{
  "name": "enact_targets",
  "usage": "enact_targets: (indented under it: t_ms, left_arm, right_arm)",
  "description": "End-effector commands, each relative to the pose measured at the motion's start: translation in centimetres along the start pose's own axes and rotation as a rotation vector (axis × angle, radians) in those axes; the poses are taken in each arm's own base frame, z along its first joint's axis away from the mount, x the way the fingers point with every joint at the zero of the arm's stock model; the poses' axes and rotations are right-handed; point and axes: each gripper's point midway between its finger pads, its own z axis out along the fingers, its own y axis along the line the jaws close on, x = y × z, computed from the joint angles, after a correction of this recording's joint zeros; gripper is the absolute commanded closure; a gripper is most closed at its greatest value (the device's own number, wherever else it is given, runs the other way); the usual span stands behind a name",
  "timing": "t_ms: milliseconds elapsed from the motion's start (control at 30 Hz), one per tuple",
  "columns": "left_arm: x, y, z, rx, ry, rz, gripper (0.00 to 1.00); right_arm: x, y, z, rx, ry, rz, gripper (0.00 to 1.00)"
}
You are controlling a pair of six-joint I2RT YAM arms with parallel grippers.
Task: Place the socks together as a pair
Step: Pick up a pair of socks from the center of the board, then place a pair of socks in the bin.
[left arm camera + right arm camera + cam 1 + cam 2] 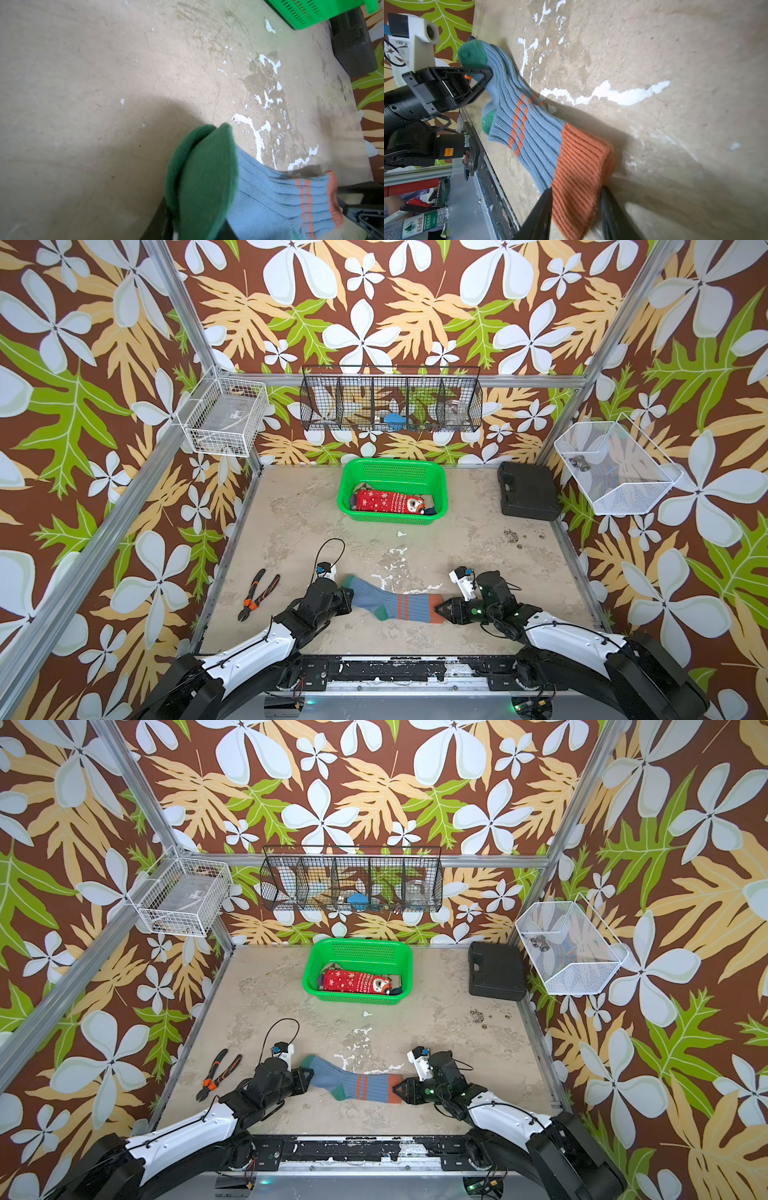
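Sock pair (386,601), blue-grey, stretched across the table (291,531) front.
Left pincer (349,600) clamps the green toes (207,176), right pincer (437,608) grips the orange cuffs (581,166); a red snowflake sock (388,502) lies in the green basket (392,472).

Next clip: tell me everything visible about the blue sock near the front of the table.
The blue sock is ribbed knit with a green toe and heel, two orange stripes and an orange cuff. Two toes overlap, so it seems a stacked pair. It stretches sideways near the table front, left gripper pinching the toe, right gripper the cuff.
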Motion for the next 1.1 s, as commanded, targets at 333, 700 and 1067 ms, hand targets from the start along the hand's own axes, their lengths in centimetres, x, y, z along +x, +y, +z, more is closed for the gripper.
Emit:
enact_targets:
  t_ms: [333,700,1067]
  left_arm:
    - [-5.2,-4.7,-1.5,0.128,-0.152,0.007,1.00]
    - [-17.0,-14.1,-4.3,0.180,-0.352,0.119,1.00]
    - [-29.2,-15.5,-1.6,0.128,-0.482,0.132,1.00]
  right_arm:
    - [-6.0,3.8,-0.4,-0.055,-0.107,-0.085,1.00]
    - [-19.2,10.0,-6.4,-0.090,-0.289,-0.245,1.00]
    - [-32.3,11.3,-7.4,-0.087,-0.391,-0.307,1.00]
